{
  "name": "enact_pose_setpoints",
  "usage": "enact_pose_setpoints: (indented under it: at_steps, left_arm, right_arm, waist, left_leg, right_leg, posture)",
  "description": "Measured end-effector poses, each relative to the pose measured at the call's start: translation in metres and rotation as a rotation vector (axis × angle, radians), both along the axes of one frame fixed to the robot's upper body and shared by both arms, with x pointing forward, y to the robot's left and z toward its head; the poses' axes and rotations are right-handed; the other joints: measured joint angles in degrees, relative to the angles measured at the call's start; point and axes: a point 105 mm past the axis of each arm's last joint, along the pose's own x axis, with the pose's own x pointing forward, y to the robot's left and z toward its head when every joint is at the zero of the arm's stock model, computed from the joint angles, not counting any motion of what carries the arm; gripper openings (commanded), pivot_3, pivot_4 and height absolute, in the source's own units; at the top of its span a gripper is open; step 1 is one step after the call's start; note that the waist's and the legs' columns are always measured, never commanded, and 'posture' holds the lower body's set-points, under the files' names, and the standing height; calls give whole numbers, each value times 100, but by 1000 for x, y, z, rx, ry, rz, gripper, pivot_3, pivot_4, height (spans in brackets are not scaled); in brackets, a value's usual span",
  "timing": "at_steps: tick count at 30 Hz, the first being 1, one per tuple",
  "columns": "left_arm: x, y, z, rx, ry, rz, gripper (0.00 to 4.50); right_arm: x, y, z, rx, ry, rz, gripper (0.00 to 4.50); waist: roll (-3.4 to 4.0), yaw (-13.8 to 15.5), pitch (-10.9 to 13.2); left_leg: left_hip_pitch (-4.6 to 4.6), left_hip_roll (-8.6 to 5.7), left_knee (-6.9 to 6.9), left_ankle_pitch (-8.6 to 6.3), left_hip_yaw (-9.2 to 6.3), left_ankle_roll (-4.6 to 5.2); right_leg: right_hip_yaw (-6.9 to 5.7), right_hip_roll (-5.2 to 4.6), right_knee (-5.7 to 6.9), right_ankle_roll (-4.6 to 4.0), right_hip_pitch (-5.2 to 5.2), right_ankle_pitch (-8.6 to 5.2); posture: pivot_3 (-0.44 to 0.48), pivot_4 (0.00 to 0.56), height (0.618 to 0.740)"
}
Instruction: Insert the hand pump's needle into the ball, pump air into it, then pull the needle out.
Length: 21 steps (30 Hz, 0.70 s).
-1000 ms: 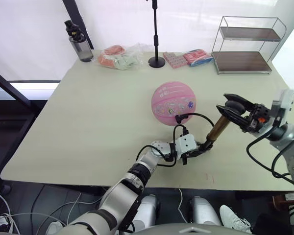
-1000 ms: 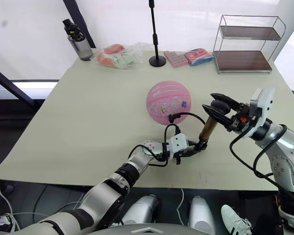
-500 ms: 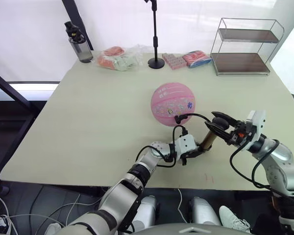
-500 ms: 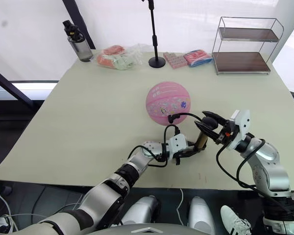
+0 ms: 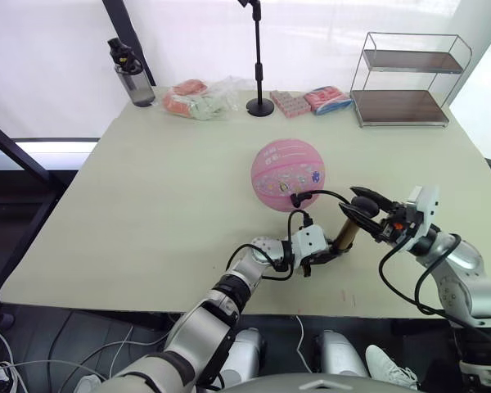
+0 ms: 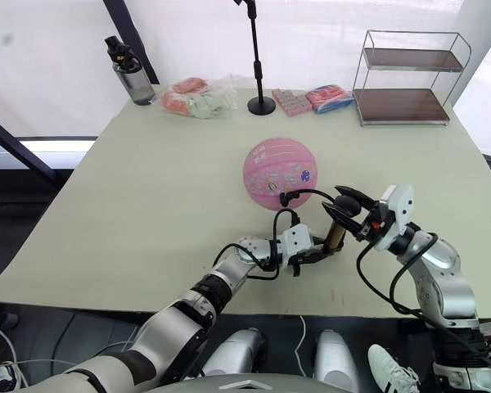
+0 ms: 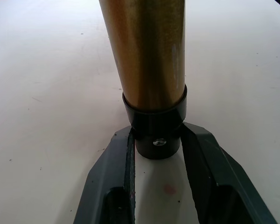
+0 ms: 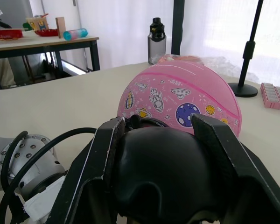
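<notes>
With the needle fitting (image 5: 297,199) seated in the pink ball (image 5: 288,173), the T-handle (image 5: 363,205) — clamped by the right pincer (image 5: 365,205) — has been driven down since a second ago, a pumping stroke completed, while the hand pump (image 5: 345,232), near the ball, is gripped at its base by the left pincer (image 5: 325,253).

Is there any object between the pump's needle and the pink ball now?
Nothing visible does. The hose's needle end already meets the ball. The left gripper clamps the hand pump base; the right gripper grips its handle.
</notes>
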Motion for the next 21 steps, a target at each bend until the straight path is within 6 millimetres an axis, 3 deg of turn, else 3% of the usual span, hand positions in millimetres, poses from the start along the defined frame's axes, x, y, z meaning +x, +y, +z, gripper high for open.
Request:
enact_pose_setpoints:
  at_steps: [7,8,21]
  left_arm:
    - [2,3,-1,5,19,7,4232]
    - [2,3,-1,2,20,9,4424]
    - [-8,21,5,3,43,-65,4424]
  right_arm:
    - [4,1,5,-18,-16,3,2020]
    - [5,2,6,-20,-21,4,2020]
    - [5,0,14,-47,-42,5,2020]
  waist:
    - [20,7,4]
    - [21,8,5]
    - [85,-5,54]
  left_leg:
    - [-2,-2,-1,0,1,0]
    - [-3,-2,-1,0,1,0]
    - [-10,-3,-1,0,3,0]
  right_leg:
    - [2,-1,-1,0,-1,0]
    - [2,-1,-2,0,-1,0]
    - [6,-3,-2,-1,-10,0]
  posture:
    - [0,150,736]
    - [0,150,736]
    - [0,150,736]
